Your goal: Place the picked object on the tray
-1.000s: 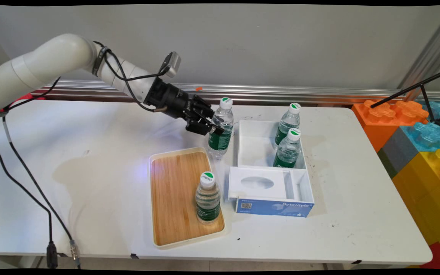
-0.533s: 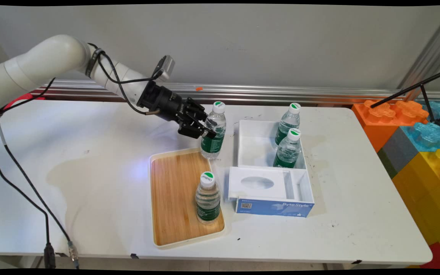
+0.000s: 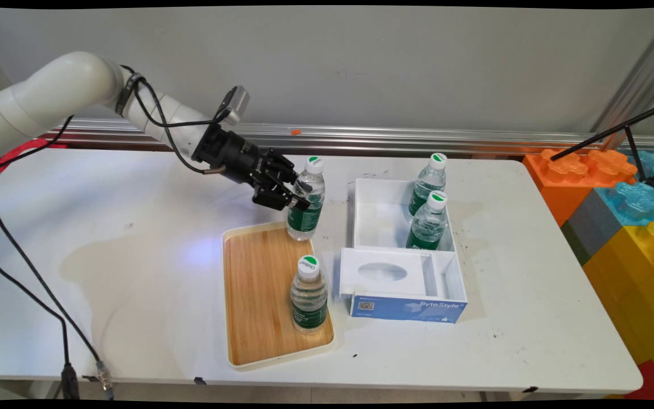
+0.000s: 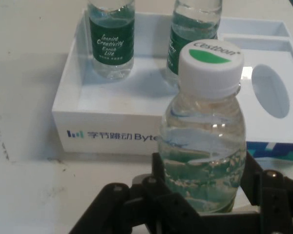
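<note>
My tool (image 3: pixel 298 200) is pinched on a clear plastic water bottle with a green label and a white cap (image 3: pixel 306 200), one finger on each side of its body at label height. I carry it upright, its long axis close to vertical and its cap pointing up; its base sits over the far right corner of the bamboo-floored tray with a cream rim (image 3: pixel 230 301), and I cannot tell whether it touches that rim. In the hand view the same bottle (image 4: pixel 203 146) fills the space between my black fingers (image 4: pixel 158 170). A second water bottle of the same kind (image 3: pixel 308 295) stands upright in the tray's near right part. Just right of the tray lies an open white cardboard box with a blue printed front (image 3: pixel 361 216), and two more such bottles (image 3: pixel 428 218) stand upright in its far compartment, against its right wall. All of this rests on the white bench (image 3: pixel 134 255).
</note>
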`<state>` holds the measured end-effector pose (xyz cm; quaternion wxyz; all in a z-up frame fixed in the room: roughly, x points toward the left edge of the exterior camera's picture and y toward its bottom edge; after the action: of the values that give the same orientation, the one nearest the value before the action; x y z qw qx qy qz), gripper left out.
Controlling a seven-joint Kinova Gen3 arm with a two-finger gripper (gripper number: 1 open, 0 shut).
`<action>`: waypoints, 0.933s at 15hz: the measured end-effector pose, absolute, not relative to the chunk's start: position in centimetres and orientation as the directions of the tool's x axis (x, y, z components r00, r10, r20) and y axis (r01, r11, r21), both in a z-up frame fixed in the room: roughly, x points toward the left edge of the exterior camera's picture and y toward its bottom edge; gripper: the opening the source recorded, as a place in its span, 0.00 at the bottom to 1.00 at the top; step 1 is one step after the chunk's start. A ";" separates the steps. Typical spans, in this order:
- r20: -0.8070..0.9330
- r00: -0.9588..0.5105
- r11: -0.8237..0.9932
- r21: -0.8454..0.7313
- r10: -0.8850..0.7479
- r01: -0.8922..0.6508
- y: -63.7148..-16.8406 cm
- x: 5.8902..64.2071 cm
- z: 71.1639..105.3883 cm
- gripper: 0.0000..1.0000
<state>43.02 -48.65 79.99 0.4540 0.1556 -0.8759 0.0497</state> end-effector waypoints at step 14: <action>0.795 -0.558 0.947 0.058 -0.236 -0.317 -47.7 44.6 79.8 0.00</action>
<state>44.60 -47.67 79.79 0.4430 0.1568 -0.8815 0.0458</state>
